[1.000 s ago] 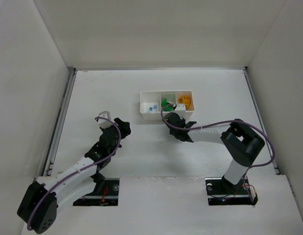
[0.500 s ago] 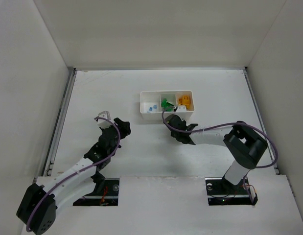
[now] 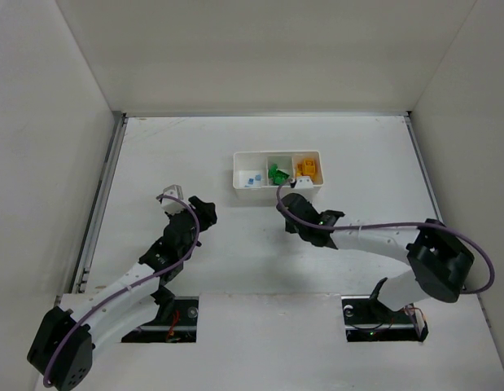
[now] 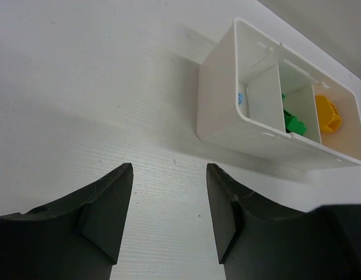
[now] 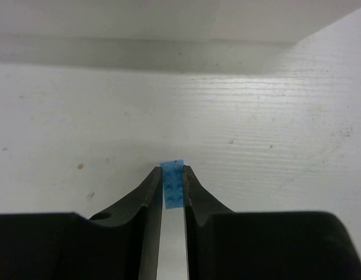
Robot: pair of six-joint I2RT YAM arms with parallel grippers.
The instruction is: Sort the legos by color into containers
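Our right gripper point(image 5: 172, 174) has its two dark fingers pinched tight on a tiny light blue plastic brick point(image 5: 172, 186), which stands upright between the fingertips with its studded top edge poking just past them. Beneath it we see only the white table point(image 3: 357, 147); whether the brick touches the surface or hangs just above it we cannot tell. From the overhead view, this gripper sits just beside the near long wall of the small white rectangular plastic tray point(image 3: 278, 190), roughly level with its middle and right compartments.

Our left gripper point(image 4: 168, 170) is partly open, its jaws standing apart with bare table between them and nothing in its hold. It rests well to the left of the tray and nearer to us, pointing towards the tray's left end.

We count three square compartments side by side in the tray, split by thin walls. The left one holds small blue bricks point(image 3: 250, 177), the middle one green bricks point(image 3: 275, 173), and the right one yellow-orange bricks point(image 3: 307, 169). From the left wrist view we catch the same order: a sliver of blue in front of the first divider, green in the middle, a rounded yellow-orange piece at the far end. We see no loose bricks on the table in the overhead view apart from the one in our right gripper's grasp.
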